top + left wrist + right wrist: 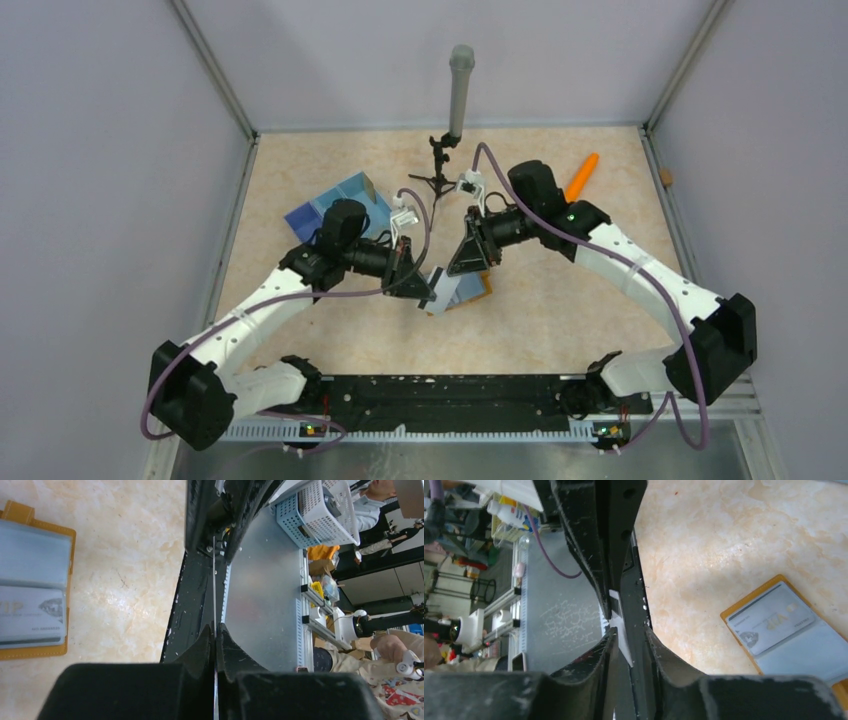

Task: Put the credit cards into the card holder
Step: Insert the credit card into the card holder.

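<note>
The mustard-orange card holder point(478, 287) lies open on the table under both grippers, its greyish-blue pockets point(30, 555) facing up. One credit card point(30, 614) point(769, 620) sits in a pocket. My left gripper point(215, 626) point(425, 290) is shut on another credit card point(214, 580), which shows edge-on as a thin line. My right gripper point(629, 632) point(465, 262) faces it. Its jaws stand slightly apart around the same card's pale corner point(620, 622), which rests against one finger only.
A blue divided tray point(335, 205) sits behind the left arm. An orange cone-shaped stick point(582, 177) lies at the back right. A grey pole on a small tripod point(458, 90) stands at the back centre. The black base rail point(430, 395) runs along the near edge.
</note>
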You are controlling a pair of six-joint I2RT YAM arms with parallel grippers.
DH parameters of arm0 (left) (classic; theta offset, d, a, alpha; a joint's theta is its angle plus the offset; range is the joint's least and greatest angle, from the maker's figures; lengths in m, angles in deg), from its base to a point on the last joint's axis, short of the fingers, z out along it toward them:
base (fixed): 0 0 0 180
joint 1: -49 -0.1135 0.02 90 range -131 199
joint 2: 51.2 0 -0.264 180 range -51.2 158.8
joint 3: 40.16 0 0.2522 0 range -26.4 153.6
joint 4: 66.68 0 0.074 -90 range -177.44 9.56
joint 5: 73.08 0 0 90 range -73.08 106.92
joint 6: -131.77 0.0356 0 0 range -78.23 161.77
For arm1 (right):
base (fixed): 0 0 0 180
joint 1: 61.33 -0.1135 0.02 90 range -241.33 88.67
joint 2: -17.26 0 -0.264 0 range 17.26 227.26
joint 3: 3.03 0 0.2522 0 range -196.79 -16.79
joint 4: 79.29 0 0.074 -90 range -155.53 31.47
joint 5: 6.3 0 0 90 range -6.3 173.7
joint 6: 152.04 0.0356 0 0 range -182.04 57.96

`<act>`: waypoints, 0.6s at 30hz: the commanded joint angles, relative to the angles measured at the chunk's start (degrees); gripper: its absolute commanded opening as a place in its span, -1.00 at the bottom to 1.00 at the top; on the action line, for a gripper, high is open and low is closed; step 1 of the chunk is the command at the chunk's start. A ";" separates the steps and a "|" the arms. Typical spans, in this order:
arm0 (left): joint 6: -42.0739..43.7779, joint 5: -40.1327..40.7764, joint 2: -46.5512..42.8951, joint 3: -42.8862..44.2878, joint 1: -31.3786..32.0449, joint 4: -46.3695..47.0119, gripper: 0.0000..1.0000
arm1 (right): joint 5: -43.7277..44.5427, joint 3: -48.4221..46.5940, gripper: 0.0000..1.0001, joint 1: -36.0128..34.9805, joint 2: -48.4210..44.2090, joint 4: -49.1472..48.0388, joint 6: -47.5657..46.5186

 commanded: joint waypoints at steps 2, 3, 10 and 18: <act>-9.81 4.03 -4.68 -6.40 0.44 12.14 -1.00 | 9.85 4.79 0.04 -0.20 -4.36 -8.80 5.76; -13.17 6.11 -6.34 -8.68 0.44 17.34 -1.00 | 12.07 6.94 0.17 -0.16 -5.97 -11.25 7.83; -31.47 22.67 -16.19 -24.22 0.85 44.38 -1.00 | 17.70 25.27 0.36 -0.12 -15.55 -38.36 27.74; -40.02 28.12 -13.14 -29.67 3.03 60.70 -1.00 | 16.90 35.64 0.12 -1.69 -14.42 -62.00 42.47</act>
